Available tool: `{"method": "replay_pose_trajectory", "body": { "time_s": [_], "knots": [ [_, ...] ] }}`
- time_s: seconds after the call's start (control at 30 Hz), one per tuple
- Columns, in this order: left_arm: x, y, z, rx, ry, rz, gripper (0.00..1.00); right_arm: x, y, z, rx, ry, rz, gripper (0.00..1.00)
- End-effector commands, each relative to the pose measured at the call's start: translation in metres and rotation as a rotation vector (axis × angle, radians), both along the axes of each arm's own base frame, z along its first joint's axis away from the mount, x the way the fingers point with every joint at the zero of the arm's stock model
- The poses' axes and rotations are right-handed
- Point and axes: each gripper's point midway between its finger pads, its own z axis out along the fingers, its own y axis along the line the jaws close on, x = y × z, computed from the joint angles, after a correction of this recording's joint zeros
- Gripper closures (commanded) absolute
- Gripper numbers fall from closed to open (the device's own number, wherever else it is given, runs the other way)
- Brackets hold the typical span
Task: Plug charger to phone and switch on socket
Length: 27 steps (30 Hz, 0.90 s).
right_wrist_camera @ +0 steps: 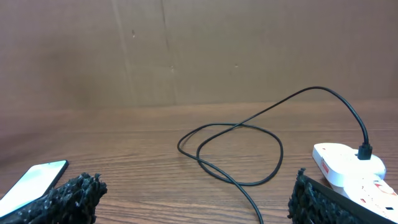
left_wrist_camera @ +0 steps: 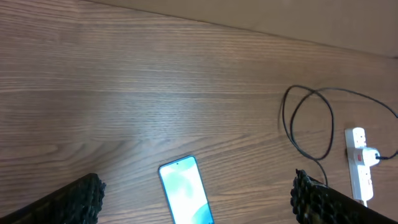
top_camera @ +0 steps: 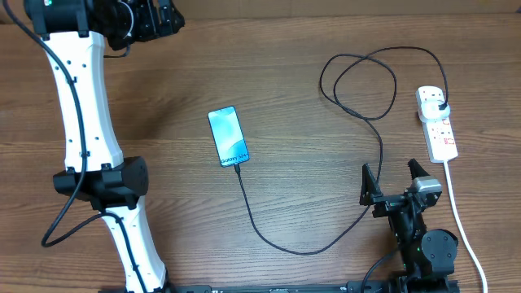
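The phone (top_camera: pixel 227 136) lies screen-up at the table's middle, its light-blue screen lit. The black charger cable (top_camera: pixel 285 242) runs from the phone's near end, curves right, loops at the back and ends in a black plug (top_camera: pixel 440 106) seated in the white socket strip (top_camera: pixel 437 124) at the right. The connector tip sits at the phone's bottom edge. My left gripper (left_wrist_camera: pixel 196 199) is open, held high over the far left, with the phone (left_wrist_camera: pixel 185 196) below it. My right gripper (top_camera: pixel 392 182) is open near the front right, facing the cable loop (right_wrist_camera: pixel 233 149) and strip (right_wrist_camera: pixel 351 168).
The strip's thick white cord (top_camera: pixel 464 228) runs down the right side toward the front edge. The left arm's white links (top_camera: pixel 81 106) stand over the table's left part. A brown wall (right_wrist_camera: pixel 186 50) backs the table.
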Motion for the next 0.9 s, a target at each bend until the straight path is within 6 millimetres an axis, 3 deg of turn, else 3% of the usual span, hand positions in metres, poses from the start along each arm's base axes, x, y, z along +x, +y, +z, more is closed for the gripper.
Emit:
{"method": "replay_pose_trajectory", "body": {
  "time_s": [0.0, 0.1, 0.3, 0.53, 0.87],
  "knots": [
    [-0.013, -0.010, 0.005, 0.009, 0.015, -0.023, 0.00, 0.000, 0.002, -0.002, 0.006, -0.003, 0.008, 0.00],
    [-0.032, -0.015, 0.000, 0.008, 0.068, -0.035, 0.00, 0.000, 0.002, -0.002, 0.006, -0.003, 0.008, 0.00],
    [-0.074, -0.007, -0.008, 0.102, 0.099, 0.000, 0.00, 0.000, 0.002, -0.002, 0.006, -0.003, 0.008, 0.00],
    [-0.101, 0.014, -0.009, 0.208, -0.113, 0.086, 0.00, 0.000, 0.002, -0.002, 0.006, -0.003, 0.008, 0.00],
    [-0.175, 0.037, -0.037, 0.312, -0.350, 0.190, 0.00, 0.000, 0.002, -0.002, 0.006, -0.003, 0.008, 0.00]
  ]
}}
